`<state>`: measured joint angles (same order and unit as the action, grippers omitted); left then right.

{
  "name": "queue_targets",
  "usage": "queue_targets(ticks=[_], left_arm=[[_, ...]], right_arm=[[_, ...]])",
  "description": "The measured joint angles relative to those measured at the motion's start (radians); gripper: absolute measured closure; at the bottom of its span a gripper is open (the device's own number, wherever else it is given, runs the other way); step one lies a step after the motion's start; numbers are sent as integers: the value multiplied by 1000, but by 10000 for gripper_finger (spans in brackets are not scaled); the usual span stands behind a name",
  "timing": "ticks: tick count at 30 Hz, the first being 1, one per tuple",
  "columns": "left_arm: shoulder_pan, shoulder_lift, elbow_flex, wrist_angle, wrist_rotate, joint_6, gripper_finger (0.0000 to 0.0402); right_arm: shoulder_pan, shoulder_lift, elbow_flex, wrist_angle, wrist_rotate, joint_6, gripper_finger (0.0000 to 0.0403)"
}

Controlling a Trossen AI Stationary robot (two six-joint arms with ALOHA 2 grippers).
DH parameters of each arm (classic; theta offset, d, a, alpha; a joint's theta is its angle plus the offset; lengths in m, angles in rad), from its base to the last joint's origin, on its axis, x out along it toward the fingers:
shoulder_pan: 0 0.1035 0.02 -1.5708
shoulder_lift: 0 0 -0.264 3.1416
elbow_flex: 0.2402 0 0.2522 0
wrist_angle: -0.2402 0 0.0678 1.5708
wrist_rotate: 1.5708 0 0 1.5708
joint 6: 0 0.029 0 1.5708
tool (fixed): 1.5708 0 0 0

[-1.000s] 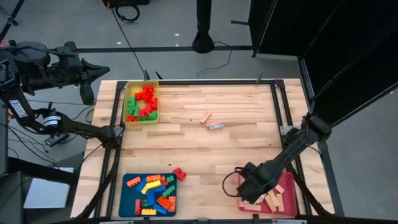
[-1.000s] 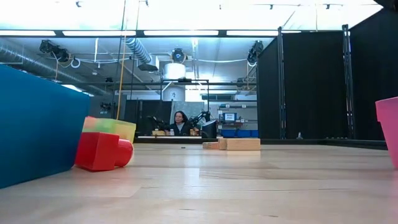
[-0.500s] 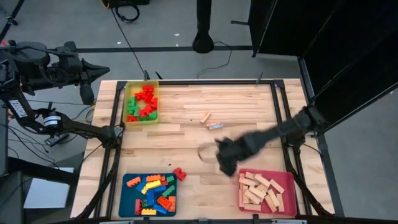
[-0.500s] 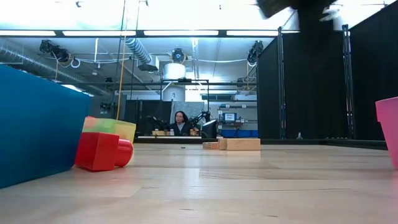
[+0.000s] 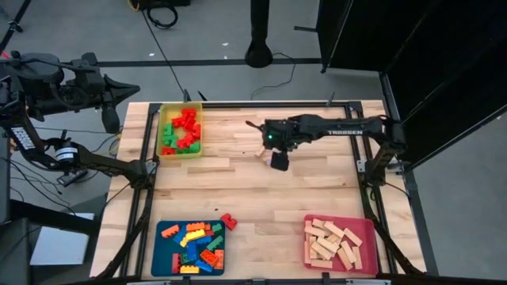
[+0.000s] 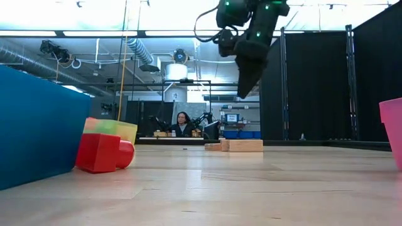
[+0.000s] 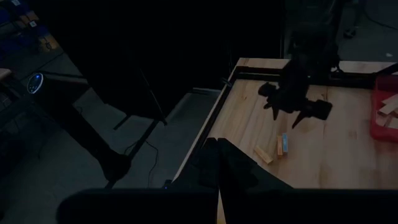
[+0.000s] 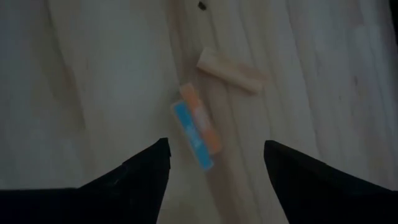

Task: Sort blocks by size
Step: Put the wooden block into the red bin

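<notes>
Fingers (image 8: pixel 149 180) apart above slanted bar (image 8: pixel 229 72)

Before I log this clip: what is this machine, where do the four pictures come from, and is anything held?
Two robot arms work at a wooden table. One picture looks down from overhead, one level across the tabletop, one from each wrist. The right gripper hangs above the middle with fingers open, holding nothing; below lie a wooden bar and a blue-and-orange piece. The left gripper waits shut, off the table. Bricks fill the yellow tray and blue tray, bars the pink tray.
</notes>
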<state>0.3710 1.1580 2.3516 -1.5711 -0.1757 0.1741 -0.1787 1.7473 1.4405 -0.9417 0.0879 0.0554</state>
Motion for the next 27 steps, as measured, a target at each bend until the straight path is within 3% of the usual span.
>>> queue_targets(ticks=[7, 15, 27], left_arm=[[0, 0, 0, 0, 0, 0, 399], [0, 0, 0, 0, 0, 6, 399], [0, 0, 0, 0, -3, 8, 399]], right_arm=[[-12, 26, -113, 144, -11, -69, 133], [-6, 174, -138, 163, -11, -97, 140], [51, 207, -132, 102, -142, 50, 157]])
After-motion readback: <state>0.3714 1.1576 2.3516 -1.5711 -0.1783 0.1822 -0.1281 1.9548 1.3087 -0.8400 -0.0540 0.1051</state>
